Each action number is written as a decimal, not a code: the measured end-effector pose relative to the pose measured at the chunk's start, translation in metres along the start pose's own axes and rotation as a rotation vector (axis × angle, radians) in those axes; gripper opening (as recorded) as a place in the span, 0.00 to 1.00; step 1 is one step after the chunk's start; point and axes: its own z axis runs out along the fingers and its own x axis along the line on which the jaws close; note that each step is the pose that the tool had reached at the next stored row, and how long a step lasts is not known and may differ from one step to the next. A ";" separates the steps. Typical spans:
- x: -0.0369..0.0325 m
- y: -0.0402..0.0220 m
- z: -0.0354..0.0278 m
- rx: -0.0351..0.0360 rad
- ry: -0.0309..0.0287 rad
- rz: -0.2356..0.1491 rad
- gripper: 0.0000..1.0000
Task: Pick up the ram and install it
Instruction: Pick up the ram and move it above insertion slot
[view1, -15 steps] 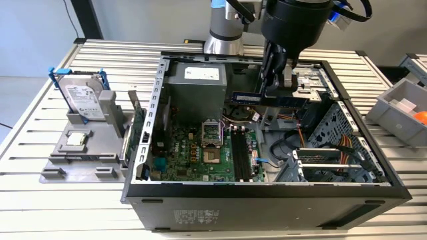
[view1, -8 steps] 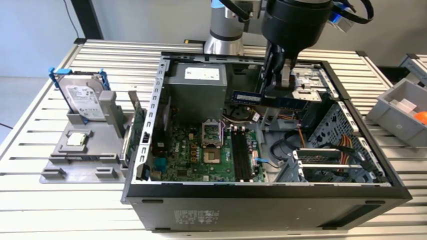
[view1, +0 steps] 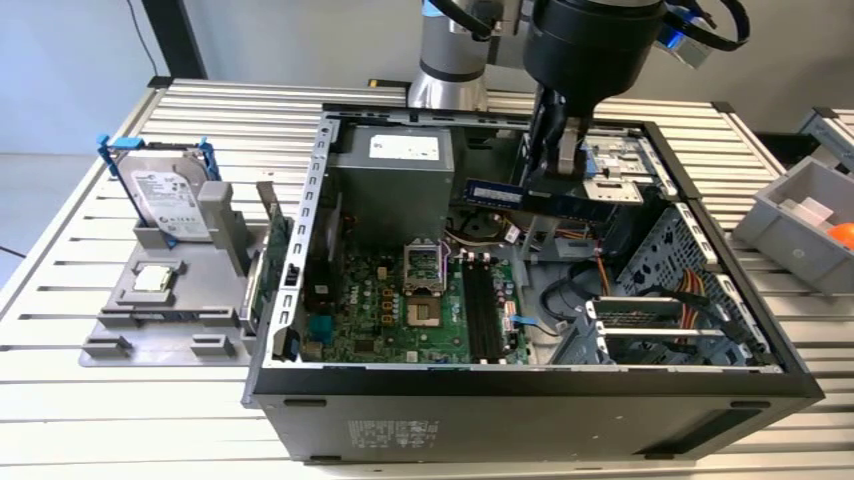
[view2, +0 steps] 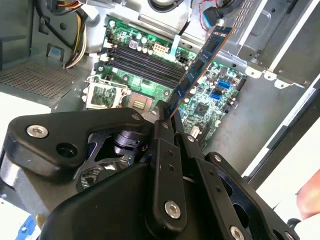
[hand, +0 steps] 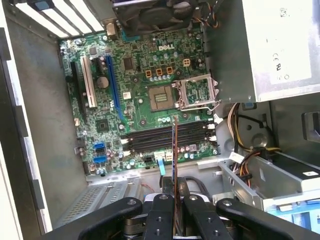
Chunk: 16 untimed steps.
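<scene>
Above the green motherboard in the exterior view, clamps the thin flat bluish ram in the black gripper. In the second wrist view, pinches its chip-studded middle; in the first wrist view, holds it edge-on.

Beneath the claw the open case leaves room down to the memory slots, between power supply, drive cage and cables.

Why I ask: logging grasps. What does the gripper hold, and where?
The gripper clamps the long, thin, dark-blue ram stick across its flat faces, partway along its length.
</scene>
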 end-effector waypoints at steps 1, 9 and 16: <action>0.0000 0.0000 0.0000 0.0000 0.0001 0.006 0.00; 0.0000 0.0000 0.0001 0.0003 0.0006 0.041 0.00; 0.0000 0.0000 0.0002 0.0005 0.0010 0.067 0.00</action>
